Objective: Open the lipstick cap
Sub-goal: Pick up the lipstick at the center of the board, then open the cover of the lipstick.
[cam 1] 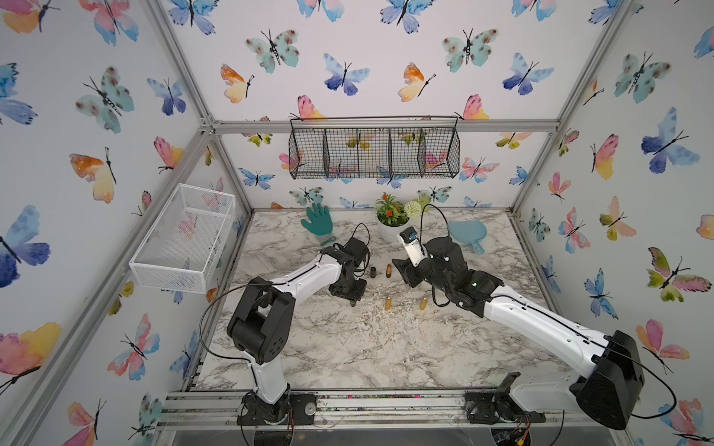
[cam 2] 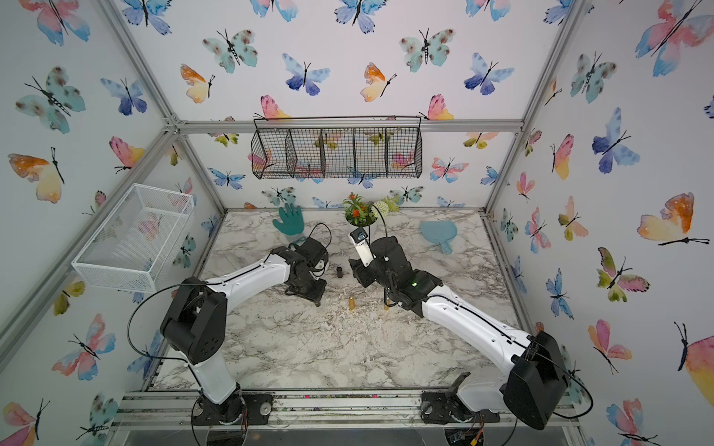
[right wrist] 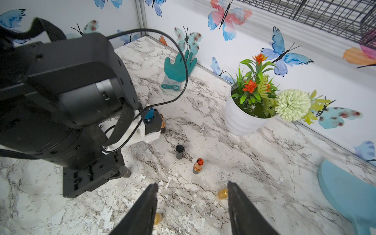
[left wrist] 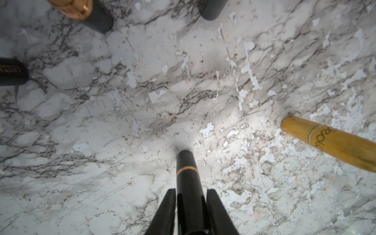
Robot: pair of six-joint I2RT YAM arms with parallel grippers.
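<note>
A black lipstick [left wrist: 188,179] with a thin gold band stands upright on the marble table [left wrist: 101,101]. My left gripper [left wrist: 191,190] points straight down and is shut on the lipstick's upper part, above the band. In both top views only the lipstick's foot [cam 1: 353,304] [cam 2: 317,303] shows under that gripper [cam 1: 349,297]. My right gripper [right wrist: 192,185] [cam 1: 402,272] hangs open over the table to the right, with nothing between its fingers. It is well apart from the held lipstick. Where the cap ends on the tube I cannot tell.
An uncapped copper lipstick [cam 1: 388,270] [right wrist: 198,165] and a loose black tube [cam 1: 373,272] [right wrist: 179,151] stand between the arms. Two yellow tubes [cam 1: 388,303] [cam 1: 423,304] stand nearer the front. At the back are a teal glove [cam 1: 317,222], a white flower pot [cam 1: 390,231] and a blue paddle [cam 1: 467,233].
</note>
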